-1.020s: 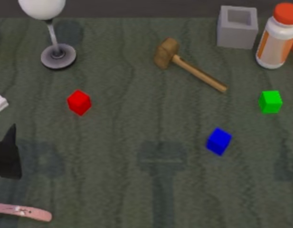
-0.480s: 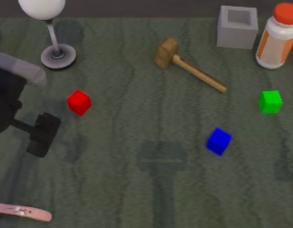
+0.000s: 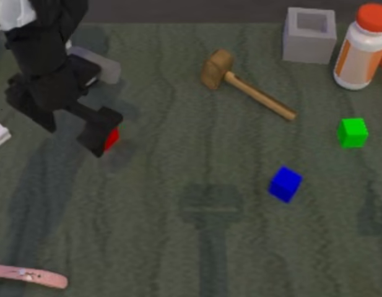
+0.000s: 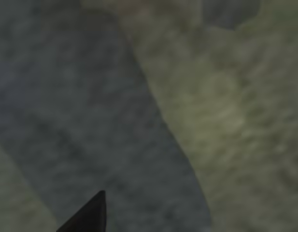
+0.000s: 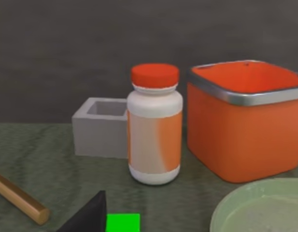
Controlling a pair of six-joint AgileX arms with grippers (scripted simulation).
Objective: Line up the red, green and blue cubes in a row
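Note:
The red cube (image 3: 112, 138) lies at the table's left, mostly covered by my left gripper (image 3: 99, 132), which hangs behind and left of it and stands open. The left wrist view holds only shadowed cloth and one dark fingertip (image 4: 90, 217). The blue cube (image 3: 285, 184) sits right of the middle. The green cube (image 3: 352, 132) is near the right edge, and the green cube (image 5: 122, 223) also appears in the right wrist view beside one dark fingertip (image 5: 91, 216) of my right gripper, open. The right arm is outside the top view.
A wooden mallet (image 3: 240, 80) lies at the back middle. A grey hollow box (image 3: 310, 34) and a white bottle (image 3: 362, 52) stand at the back right, beside an orange bin (image 5: 245, 121) and a pale green plate (image 5: 260, 208). A pink strip (image 3: 30, 276) lies front left.
My left arm has swung in from the left edge toward the back and right, and its gripper now hangs behind and left of the red cube. The cubes have not moved.

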